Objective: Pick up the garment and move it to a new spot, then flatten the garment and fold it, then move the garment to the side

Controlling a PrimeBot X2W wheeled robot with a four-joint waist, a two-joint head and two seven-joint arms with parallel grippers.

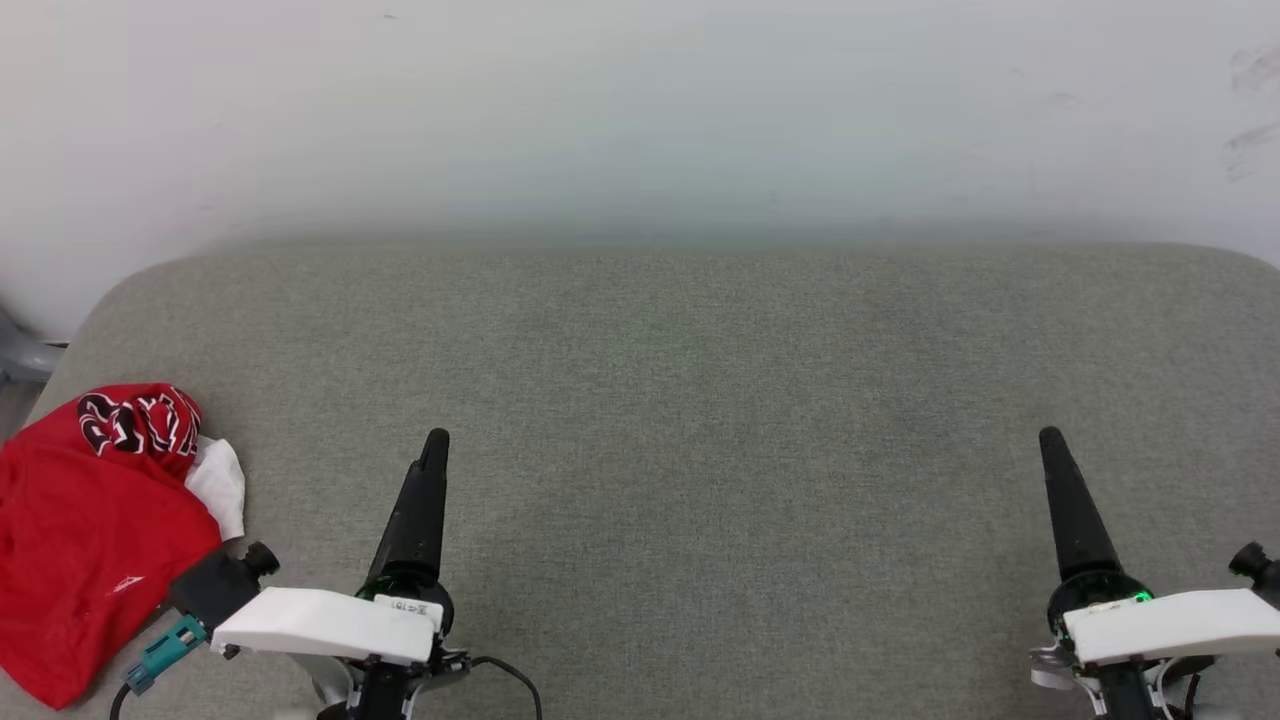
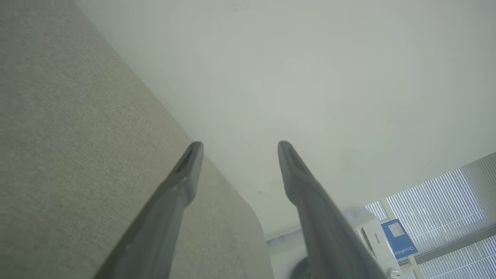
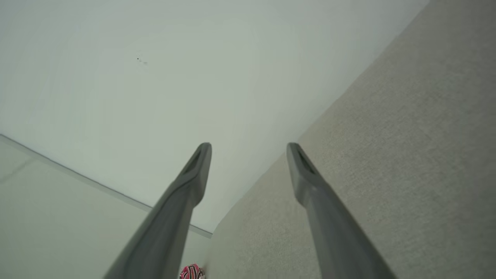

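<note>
The garment (image 1: 90, 540) lies as a crumpled red heap in the lower left of the head view, at the left border of the grey cloth-covered worktop (image 1: 700, 400). On the top of the heap the black letters with white outline (image 1: 135, 420) are seen, and a white part (image 1: 220, 485) comes out on its right side. The heap reaches the left edge of the picture; if it hangs over the border of the worktop, I cannot tell. In the right wrist view a small piece of the garment (image 3: 192, 272) appears at the bottom edge, between the two fingers.

The left gripper (image 2: 240, 146) has its jaws wide apart and nothing is between them. The right gripper (image 3: 248, 146) also has its jaws wide and holds nothing. In the head view they stand at the lower left and the lower right, well apart, over the near part of the worktop. The left one is just beside the garment, and a dark part of its wrist with a teal plug (image 1: 165, 650) overlaps the cloth's lower right border.

Between the two arms and up to the far border, the grey surface is bare. The far corners are rounded. Behind it rises a white wall (image 1: 640, 120), with some dark marks (image 1: 1250, 110) at the upper right. In the left wrist view, window blinds (image 2: 445, 201) and a white device with a blue label (image 2: 397, 238) stand at the lower right, beyond the corner.
</note>
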